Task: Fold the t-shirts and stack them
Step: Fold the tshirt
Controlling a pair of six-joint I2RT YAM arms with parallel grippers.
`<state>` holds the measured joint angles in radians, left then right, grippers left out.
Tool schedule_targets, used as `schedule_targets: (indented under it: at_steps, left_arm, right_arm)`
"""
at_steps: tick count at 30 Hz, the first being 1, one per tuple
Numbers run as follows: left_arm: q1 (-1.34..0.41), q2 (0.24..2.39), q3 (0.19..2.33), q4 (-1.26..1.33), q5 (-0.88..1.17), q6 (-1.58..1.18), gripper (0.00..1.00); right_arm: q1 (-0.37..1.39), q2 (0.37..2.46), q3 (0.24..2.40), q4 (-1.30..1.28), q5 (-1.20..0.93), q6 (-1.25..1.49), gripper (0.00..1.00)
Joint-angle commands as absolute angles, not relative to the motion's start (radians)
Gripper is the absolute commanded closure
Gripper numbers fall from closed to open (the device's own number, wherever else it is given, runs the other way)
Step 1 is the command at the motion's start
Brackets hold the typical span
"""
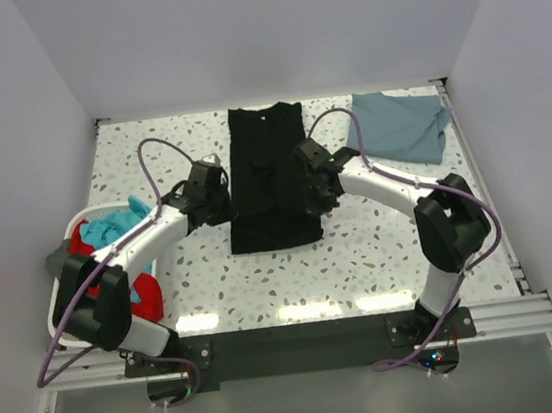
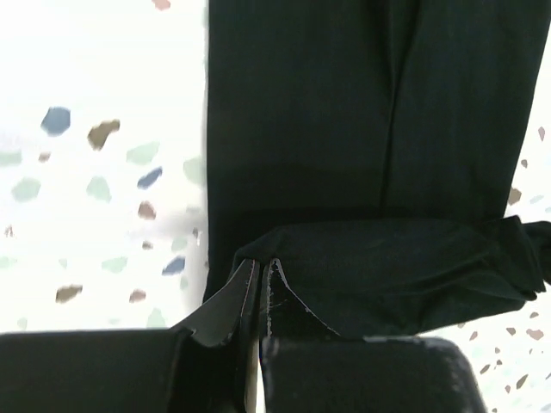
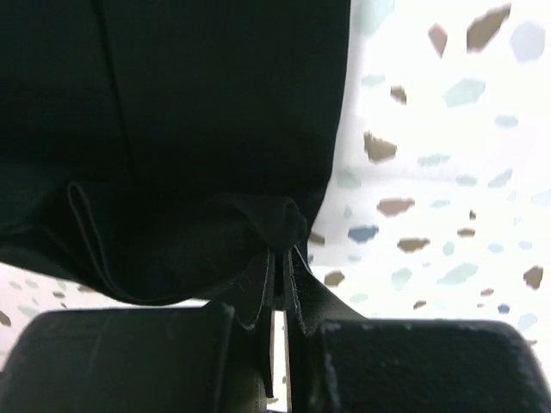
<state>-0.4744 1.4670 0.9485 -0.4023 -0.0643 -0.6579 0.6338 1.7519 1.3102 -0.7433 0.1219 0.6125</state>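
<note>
The left pincer (image 2: 258, 268) and right pincer (image 3: 282, 255) each pinch the black t-shirt's (image 1: 266, 167) edge. If either thin grip slips, the fold will probably skew.

Black tee (image 1: 271, 182), slate-blue tee (image 1: 399, 126) — white tabletop (image 1: 362, 246) w/ multicolour speckles, white basket (image 1: 53, 306).

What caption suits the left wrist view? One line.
Left gripper shut on a folded edge of the black t-shirt over the speckled table.

tabletop (image 1: 363, 256) free nr front edge; basket (image 1: 53, 312) blocks left, blue tee (image 1: 402, 122) far-right corner.
</note>
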Motion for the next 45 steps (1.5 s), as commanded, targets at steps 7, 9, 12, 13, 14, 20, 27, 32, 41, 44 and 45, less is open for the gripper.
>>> schedule_targets:
  at_steps: [7, 9, 12, 13, 14, 20, 27, 32, 41, 44, 45]
  left_arm:
    - [-0.351, 1.661, 1.161, -0.261, 0.052, -0.560, 1.00]
    - [-0.335, 1.693, 1.198, -0.267, 0.061, -0.554, 1.00]
    - [-0.310, 1.756, 1.255, -0.247, 0.086, -0.549, 1.00]
    - [-0.299, 1.772, 1.268, -0.241, 0.110, -0.545, 1.00]
    - [-0.295, 1.790, 1.284, -0.245, 0.118, -0.543, 1.00]
    - [-0.275, 1.891, 1.367, -0.255, 0.160, -0.526, 1.00]
    - [-0.252, 1.950, 1.417, -0.244, 0.172, -0.522, 0.91]
    - [-0.236, 1.930, 1.462, -0.239, 0.156, -0.529, 0.29]
    - [-0.236, 1.773, 1.346, -0.247, 0.126, -0.471, 0.23]
    - [-0.236, 1.717, 1.258, -0.244, 0.146, -0.453, 0.26]
    - [-0.236, 1.689, 1.212, -0.239, 0.152, -0.449, 0.27]
  right_arm:
    - [0.554, 1.900, 1.558, -0.758, 0.133, 0.554, 1.00]
    - [0.543, 1.920, 1.606, -0.764, 0.133, 0.548, 1.00]
    - [0.520, 1.956, 1.650, -0.770, 0.123, 0.543, 1.00]
    - [0.512, 1.973, 1.661, -0.775, 0.121, 0.542, 1.00]
    - [0.506, 1.982, 1.672, -0.779, 0.120, 0.540, 1.00]
    - [0.483, 2.066, 1.753, -0.802, 0.109, 0.525, 1.00]
    - [0.454, 2.140, 1.865, -0.825, 0.091, 0.537, 0.98]
    - [0.433, 2.137, 1.943, -0.825, 0.080, 0.548, 0.38]
    - [0.417, 2.005, 1.905, -0.781, 0.068, 0.537, 0.09]
    - [0.417, 1.944, 1.765, -0.752, 0.046, 0.538, 0.15]
    - [0.419, 1.925, 1.732, -0.741, 0.041, 0.541, 0.17]
